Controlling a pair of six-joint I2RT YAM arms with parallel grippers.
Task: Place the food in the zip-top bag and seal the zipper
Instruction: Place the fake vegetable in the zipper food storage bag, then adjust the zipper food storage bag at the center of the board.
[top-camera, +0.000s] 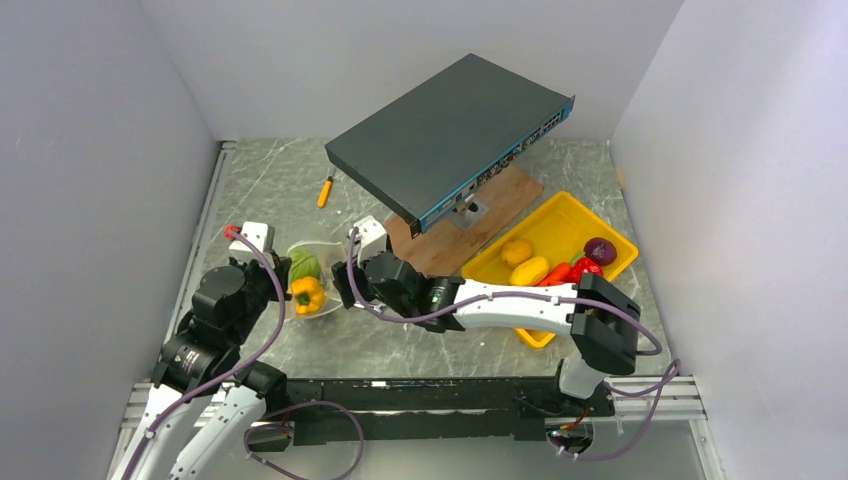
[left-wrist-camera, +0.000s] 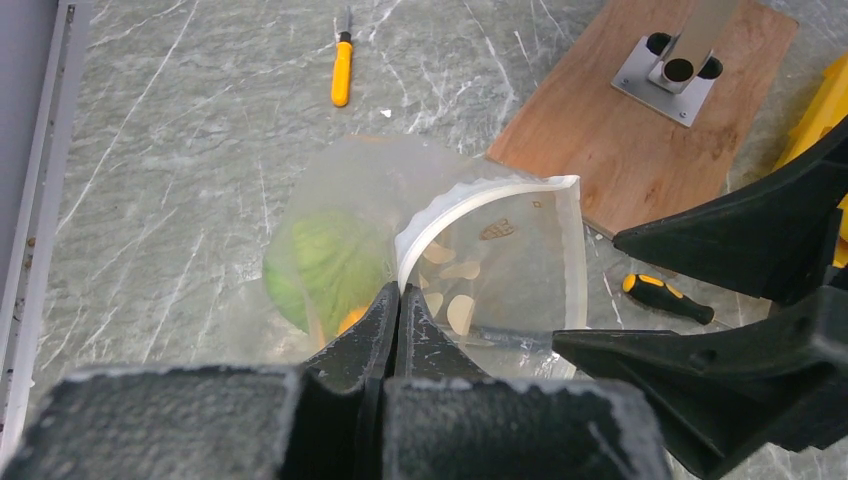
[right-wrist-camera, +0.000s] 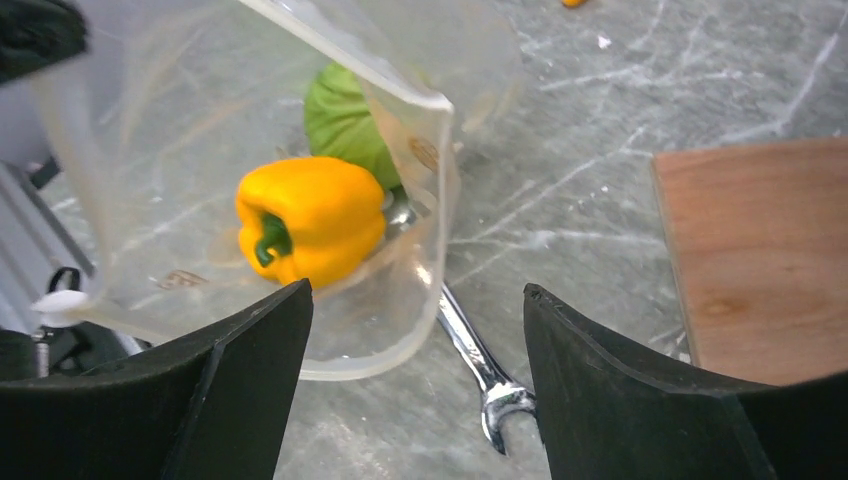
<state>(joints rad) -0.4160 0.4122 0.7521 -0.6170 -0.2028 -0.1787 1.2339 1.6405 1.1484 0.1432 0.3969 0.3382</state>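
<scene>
Jaws of my left gripper (left-wrist-camera: 397, 305) clamp the zip-top bag (left-wrist-camera: 520, 260) rim; right gripper (right-wrist-camera: 415, 290) jaws apart, yellow pepper (right-wrist-camera: 305, 220) centre-left.

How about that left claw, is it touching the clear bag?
Touching. The left wrist view shows the left gripper shut on the zip-top bag at its mouth edge.

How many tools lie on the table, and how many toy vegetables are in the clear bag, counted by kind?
Screwdrivers: 2, the orange-handled screwdriver and the black-and-yellow screwdriver
Wrenches: 1, the silver wrench
Peppers: 1, the yellow pepper
Cabbages: 1, the green cabbage
Total: 5
</scene>
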